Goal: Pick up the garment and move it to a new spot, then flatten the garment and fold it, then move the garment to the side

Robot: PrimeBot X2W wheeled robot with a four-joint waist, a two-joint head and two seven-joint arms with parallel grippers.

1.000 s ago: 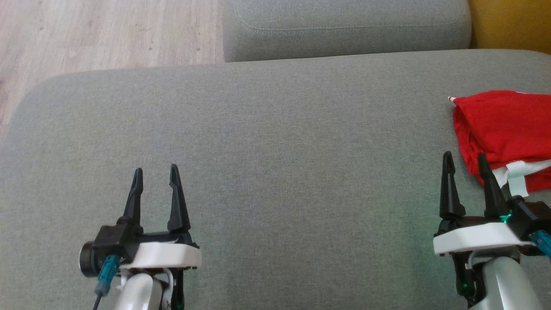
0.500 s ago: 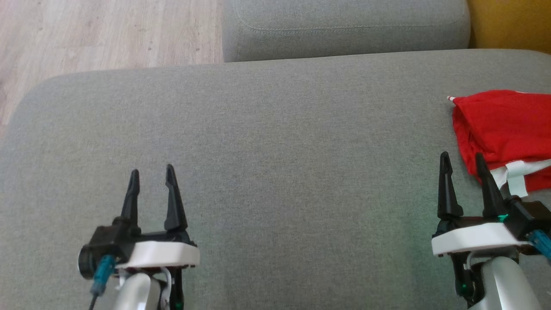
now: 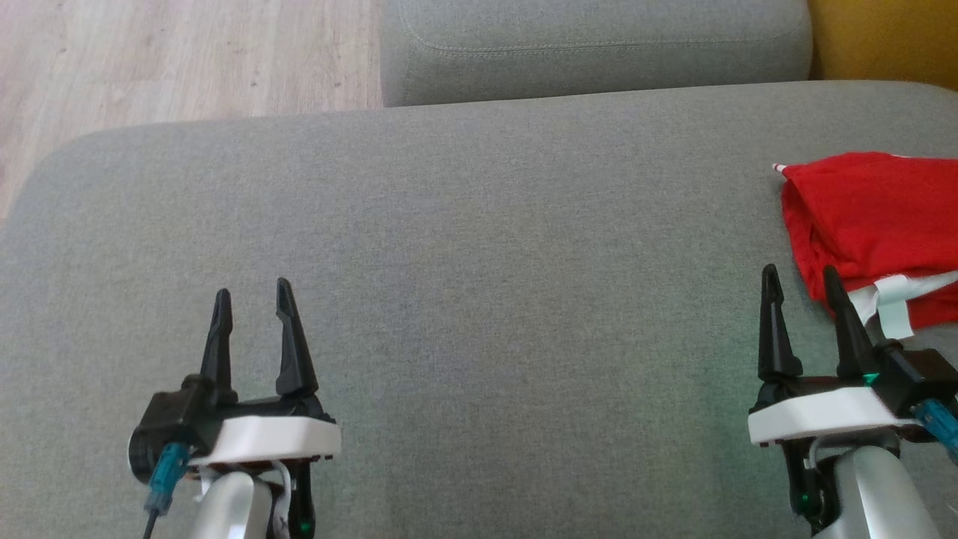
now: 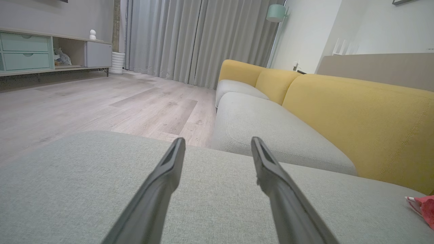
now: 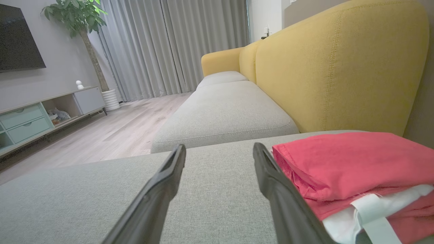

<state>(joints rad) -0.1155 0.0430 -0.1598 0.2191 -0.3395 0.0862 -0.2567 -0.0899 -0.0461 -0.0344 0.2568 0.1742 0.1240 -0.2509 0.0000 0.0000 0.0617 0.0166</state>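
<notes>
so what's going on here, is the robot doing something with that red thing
Nothing is held right now. The left gripper and right gripper both hover open and empty over the grey sofa cushion. The red garment lies folded at the cushion's right side, close beside the right gripper.

You have a broad grey woven-fabric seat cushion [image 3: 479, 247] before you, a second like it [image 3: 599, 45] beyond, and mustard-yellow upholstered backrests [image 5: 339, 78] on your right. Pale wood-plank flooring [image 4: 101, 105] runs to long grey pleated curtains [image 4: 190, 37]. Along the grey wall you see a low sideboard with mint-green drawers [image 4: 30, 51], a leafy potted tree [image 5: 81, 17] and a dark flat wall screen [image 5: 17, 37].
</notes>
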